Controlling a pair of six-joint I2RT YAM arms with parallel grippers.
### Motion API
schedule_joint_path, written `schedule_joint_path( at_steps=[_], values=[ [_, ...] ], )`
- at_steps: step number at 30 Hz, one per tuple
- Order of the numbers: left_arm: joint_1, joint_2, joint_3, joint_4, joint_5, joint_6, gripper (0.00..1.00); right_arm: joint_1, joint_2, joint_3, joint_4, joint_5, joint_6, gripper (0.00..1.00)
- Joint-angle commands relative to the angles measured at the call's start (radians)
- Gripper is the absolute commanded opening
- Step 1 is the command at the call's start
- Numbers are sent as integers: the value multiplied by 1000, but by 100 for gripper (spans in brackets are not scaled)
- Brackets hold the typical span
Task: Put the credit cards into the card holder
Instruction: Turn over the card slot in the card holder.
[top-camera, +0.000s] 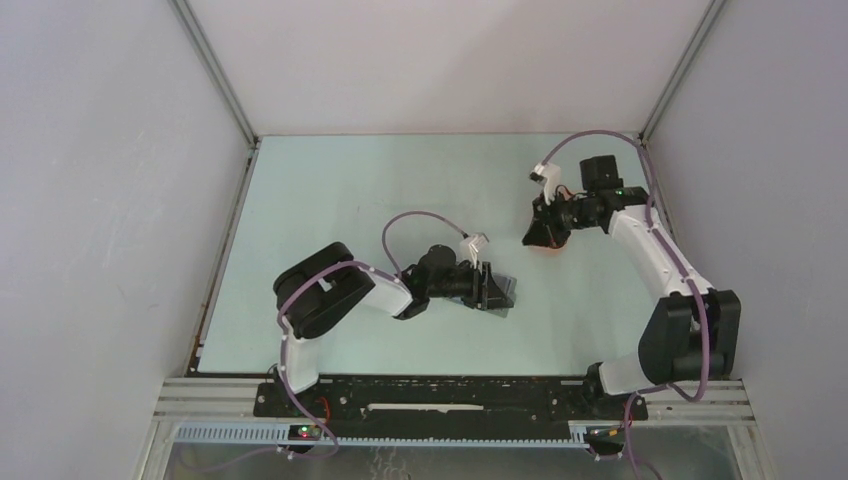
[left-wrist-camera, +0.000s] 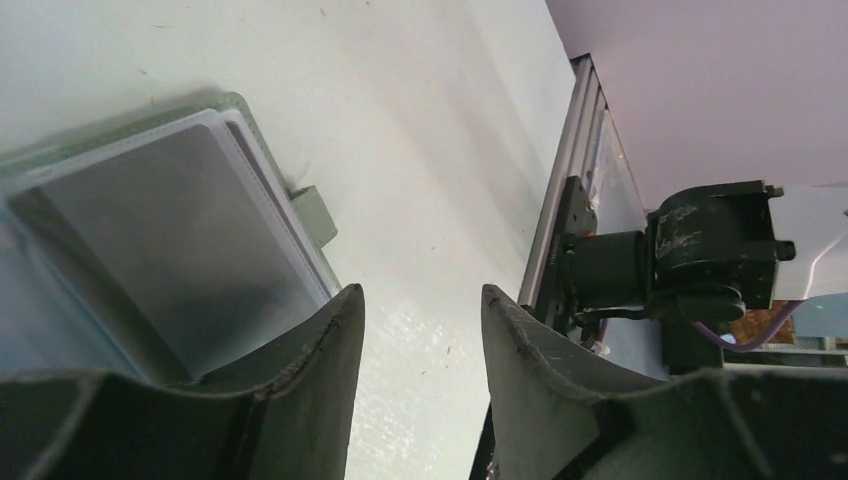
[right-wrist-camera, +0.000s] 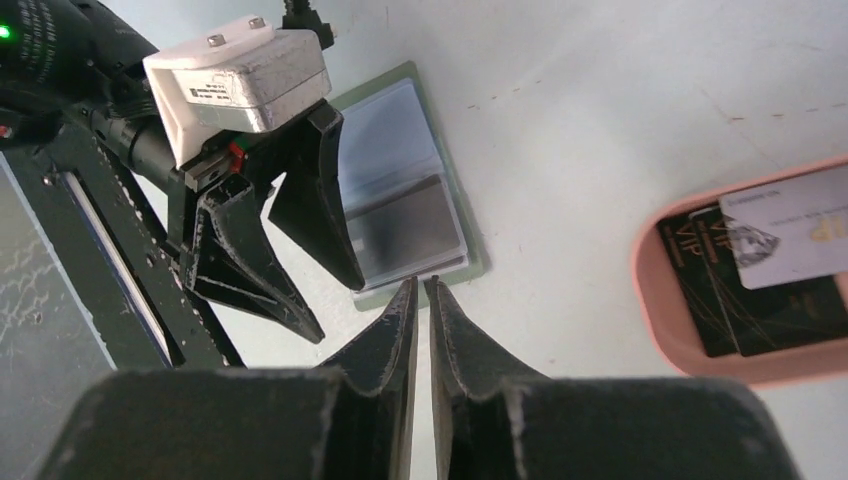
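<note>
Right claw (right-wrist-camera: 421, 290): cracked open to a thin slit, nothing in it. Left claw (left-wrist-camera: 420, 300): about half open, empty, moving at the card holder (left-wrist-camera: 316, 214). 1 finger tip sits over the holder's edge, the other over bare table. Can't tell if either touches.

Key relation, right wrist view: the salmon tray (right-wrist-camera: 760, 368) is at 3 o'clock from the right claw, near but apart. The card holder is at 12 o'clock, just beyond the tips. The tray holds the loose cards: a pale credit card (right-wrist-camera: 800, 240) on top, overlapping a black VIP card (right-wrist-camera: 740, 300). The pale card's long axis runs roughly 9-to-3, slightly tilted, with its far end cut off by the frame. The right arm is clearly nearer the tray; the left arm is at the holder.

The holder lies open and flat, long axis about 11-to-5 in that view. A silvery card (left-wrist-camera: 170, 250) already shows in a pocket. My read: 1 in, tray cards left to do.

Likely next: right claw swings to 3 o'clock, opens wider and takes the top card by an edge. A thin flat card on a tray floor looks hard to get under, and the rim may block the approach.

Surface: pale matte table (right-wrist-camera: 600, 120), flat. Room: open table between tray and holder. The left claw crowds the holder's 9 o'clock side, so feed cards in from 3 o'clock.
</note>
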Motion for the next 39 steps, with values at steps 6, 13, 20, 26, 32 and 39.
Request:
schedule_joint_path(
  at_steps=[6, 13, 20, 26, 32, 39],
  values=[
    [5, -451, -62, -270, -213, 310, 52, -112, -198, -17, 59, -73, 12, 21],
    [6, -844, -147, -546, -506, 542, 65, -112, -149, -41, 205, 56, 129, 48],
    [50, -1115, -250, -649, -647, 507, 100, -173, 66, 19, 290, 242, 476, 48],
    [75, -1184, -303, -706, -624, 491, 100, -173, 178, 21, 400, 333, 744, 50],
    [84, -1175, -369, -642, -641, 500, 100, -173, 296, 87, 400, 466, 887, 50],
    [88, -1149, -393, -597, -640, 499, 100, -151, 385, 144, 379, 543, 909, 60]
  ],
)
